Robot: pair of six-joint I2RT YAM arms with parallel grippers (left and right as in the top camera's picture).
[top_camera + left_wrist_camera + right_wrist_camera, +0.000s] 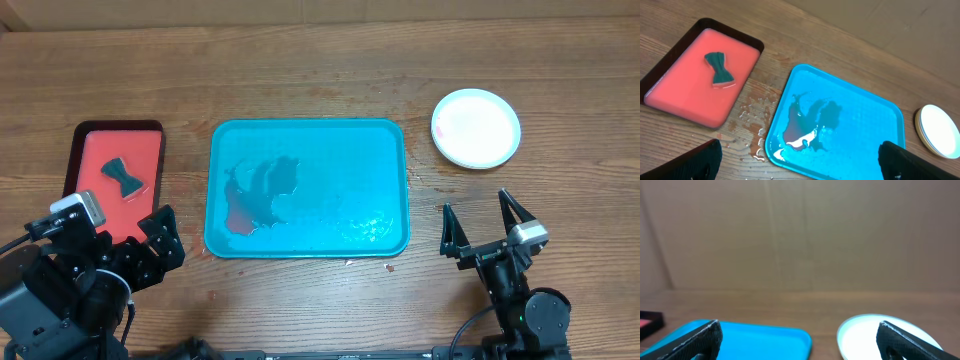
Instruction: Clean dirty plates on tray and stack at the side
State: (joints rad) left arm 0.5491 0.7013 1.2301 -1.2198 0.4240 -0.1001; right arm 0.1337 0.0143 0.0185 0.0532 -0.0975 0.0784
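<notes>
The teal-blue tray lies mid-table with a red-brown and white puddle on its left part and no plates on it; it also shows in the left wrist view and the right wrist view. The plates sit stacked on the wood to the tray's right, white one on top; the stack also shows in the left wrist view and the right wrist view. My left gripper is open and empty near the tray's front left corner. My right gripper is open and empty, in front of the stack.
A red tray with a dark rim lies at the left and holds a dark bow-shaped sponge; both show in the left wrist view, tray and sponge. Water drops lie on the wood between the trays.
</notes>
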